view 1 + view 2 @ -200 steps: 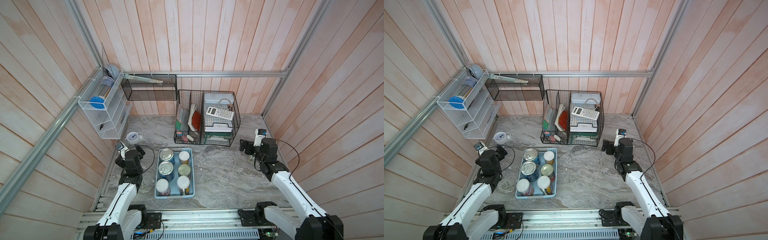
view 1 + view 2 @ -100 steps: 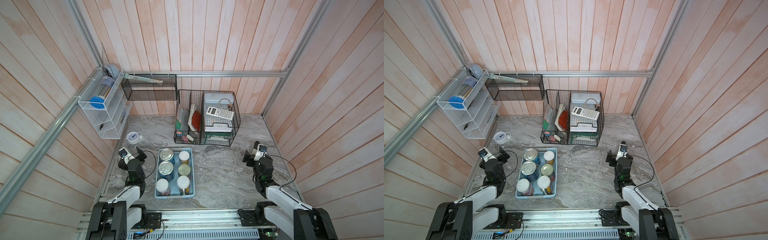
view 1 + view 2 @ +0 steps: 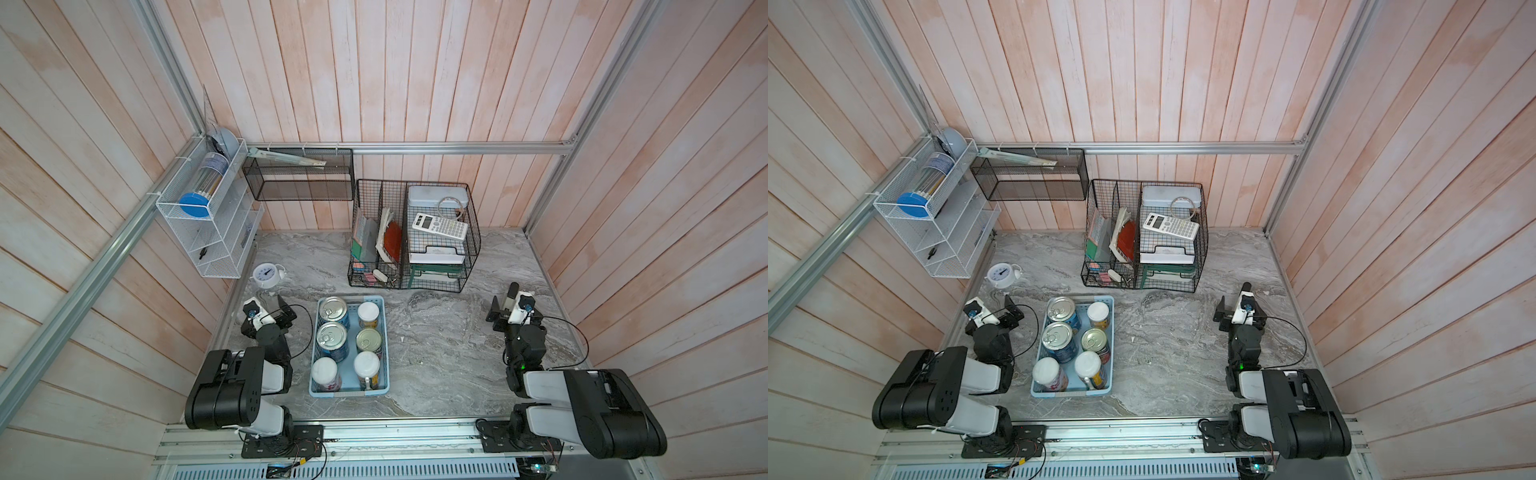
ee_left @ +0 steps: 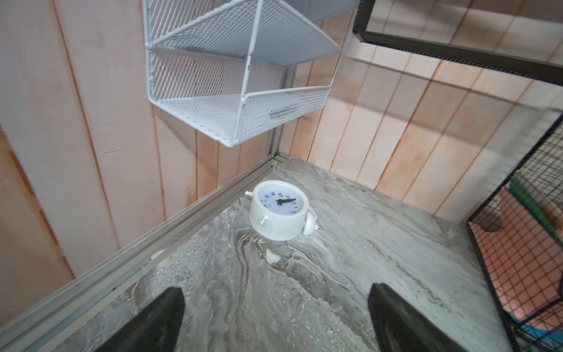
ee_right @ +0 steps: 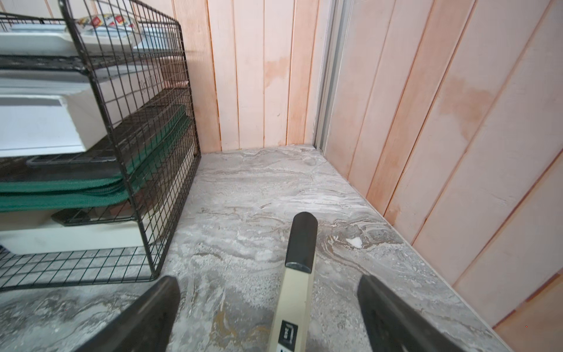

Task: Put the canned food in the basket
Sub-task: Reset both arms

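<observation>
The light blue basket (image 3: pixel 350 393) (image 3: pixel 1070 393) lies front and centre on the marble table. All the canned food stands upright in it: two blue-labelled cans (image 3: pixel 333 309) (image 3: pixel 331 337), a red-labelled can (image 3: pixel 369 338) and three white-lidded jars (image 3: pixel 368 311) (image 3: pixel 325 370) (image 3: pixel 366 365). My left gripper (image 3: pixel 266 311) (image 3: pixel 992 313) (image 4: pixel 275 292) sits low, left of the basket, open and empty, facing the clock. My right gripper (image 3: pixel 514 309) (image 3: pixel 1241 309) (image 5: pixel 268 282) rests far right of the basket, open. A beige bar with a black tip (image 5: pixel 300 243) pokes out between its jaws and touches neither finger.
A white clock (image 3: pixel 268 274) (image 4: pixel 278 210) lies at the back left under the white wire rack (image 3: pixel 208 224) (image 4: pixel 240 100). The black wire organiser (image 3: pixel 415 237) (image 5: pixel 128 152) with a calculator (image 3: pixel 439 226) stands at the back. A black mesh shelf (image 3: pixel 299 178) hangs on the rear wall. Wooden walls close in on both sides.
Both arms have folded down and back toward the front rail, bringing the grippers low over the table. Both jaws stay open. Basket and cans have not moved.
</observation>
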`<state>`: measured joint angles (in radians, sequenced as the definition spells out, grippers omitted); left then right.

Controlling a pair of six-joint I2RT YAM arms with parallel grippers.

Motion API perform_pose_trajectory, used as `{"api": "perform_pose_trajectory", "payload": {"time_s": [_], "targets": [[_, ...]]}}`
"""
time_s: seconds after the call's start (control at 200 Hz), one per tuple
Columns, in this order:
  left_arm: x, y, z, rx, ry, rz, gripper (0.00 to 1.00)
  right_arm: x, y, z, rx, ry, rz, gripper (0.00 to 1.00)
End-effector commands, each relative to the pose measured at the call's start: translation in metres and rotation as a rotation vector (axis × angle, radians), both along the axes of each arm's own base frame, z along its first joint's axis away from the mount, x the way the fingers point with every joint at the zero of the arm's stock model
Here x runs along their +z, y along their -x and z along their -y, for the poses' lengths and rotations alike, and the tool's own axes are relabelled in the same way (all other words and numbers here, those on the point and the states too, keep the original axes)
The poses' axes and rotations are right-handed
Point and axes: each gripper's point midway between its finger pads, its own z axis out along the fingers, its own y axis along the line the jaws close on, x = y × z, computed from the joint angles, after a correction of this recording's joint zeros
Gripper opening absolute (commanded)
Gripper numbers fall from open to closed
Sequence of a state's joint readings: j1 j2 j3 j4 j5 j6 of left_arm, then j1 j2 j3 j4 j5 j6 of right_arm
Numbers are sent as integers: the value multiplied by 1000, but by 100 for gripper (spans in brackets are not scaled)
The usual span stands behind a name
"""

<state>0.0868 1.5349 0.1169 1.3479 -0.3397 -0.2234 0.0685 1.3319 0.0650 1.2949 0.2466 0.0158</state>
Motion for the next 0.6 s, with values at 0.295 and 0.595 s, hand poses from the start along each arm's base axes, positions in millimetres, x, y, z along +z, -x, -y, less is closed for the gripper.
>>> {"api": "perform_pose_trajectory", "payload": {"time_s": [0.295, 0.595], "targets": [[5, -34, 21, -147, -42, -38, 100, 5, -10, 7, -33, 20, 84, 98], [3, -40, 26, -149, -70, -67, 100, -11, -38, 19, -69, -24, -24, 98]]}}
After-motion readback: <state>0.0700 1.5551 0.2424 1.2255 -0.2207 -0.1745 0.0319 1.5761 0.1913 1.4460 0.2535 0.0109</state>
